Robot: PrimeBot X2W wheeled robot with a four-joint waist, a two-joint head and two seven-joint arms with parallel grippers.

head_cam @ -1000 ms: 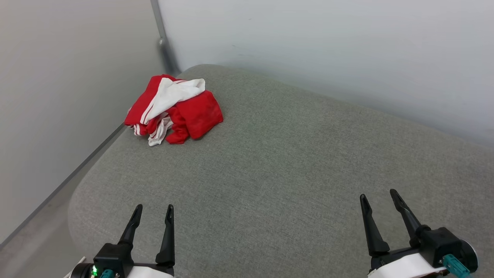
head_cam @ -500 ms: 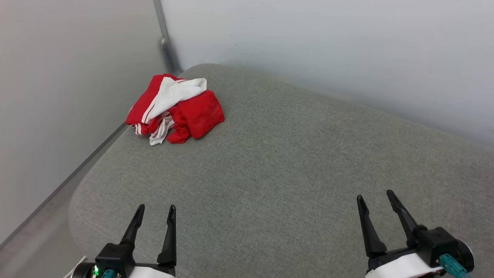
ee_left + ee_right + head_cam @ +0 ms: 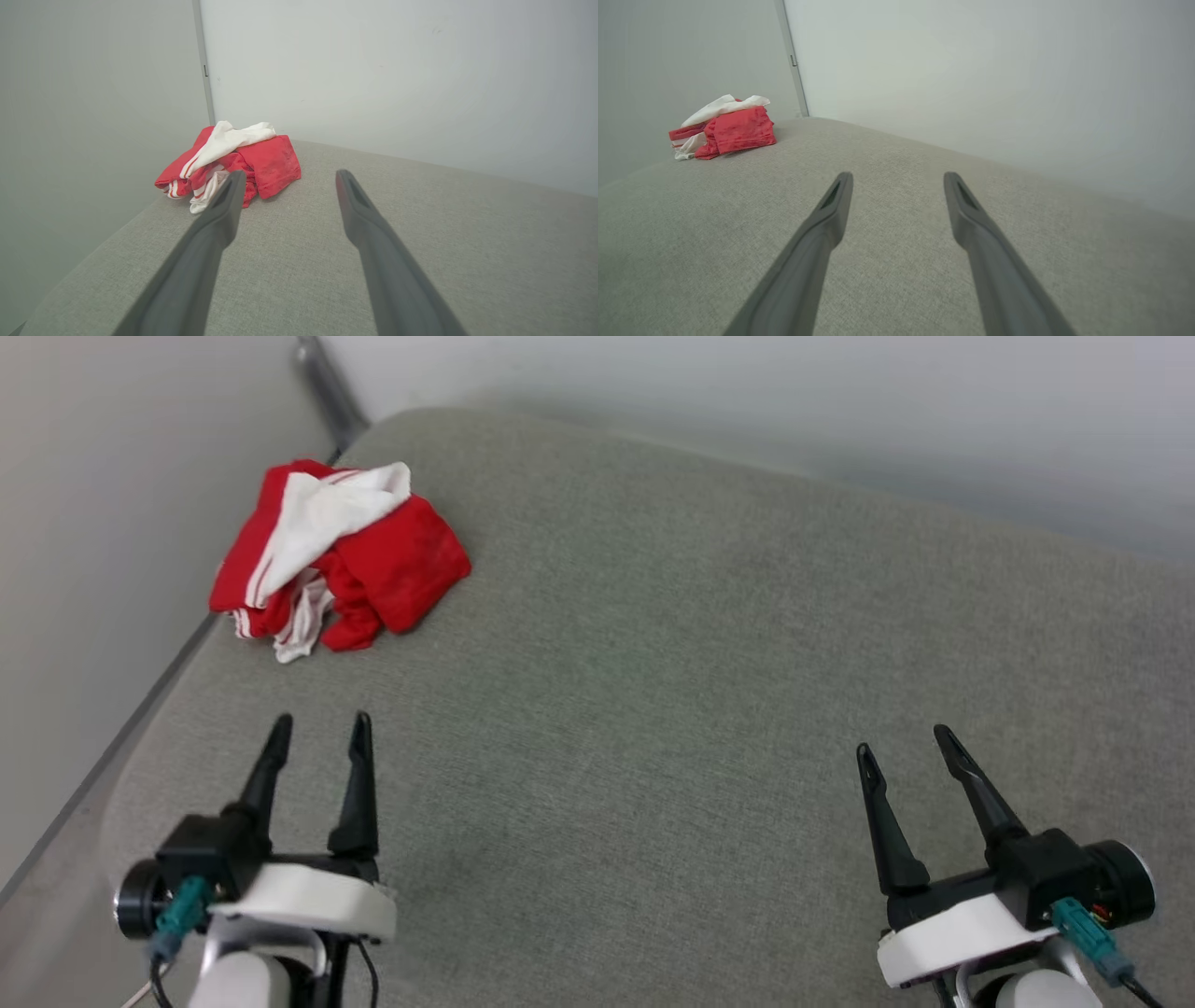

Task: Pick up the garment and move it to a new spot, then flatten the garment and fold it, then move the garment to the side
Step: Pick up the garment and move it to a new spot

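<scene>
The garment (image 3: 345,555) lies bunched in a red and white heap at the far left corner of the grey cushion (image 3: 653,644); its lettering is hidden in the folds. My left gripper (image 3: 319,723) hovers open over the near left of the cushion, short of the heap, with nothing between its fingers. In the left wrist view the garment (image 3: 243,161) sits just beyond the left gripper (image 3: 287,173), a little left of it. My right gripper (image 3: 904,739) stands open and empty at the near right. The right wrist view has the garment (image 3: 728,128) far off to the left of the right gripper (image 3: 897,175).
Pale walls (image 3: 84,523) close in on the cushion at the left and back, meeting at a grey corner post (image 3: 327,383). A narrow strip of floor (image 3: 37,924) runs along the cushion's left edge. Bare fabric spreads across the middle and right.
The head camera has tipped down, so the whole picture shifted. Both arms have come forward over the cushion, the left one closer to the garment. The garment lies as it was; both grippers stay open.
</scene>
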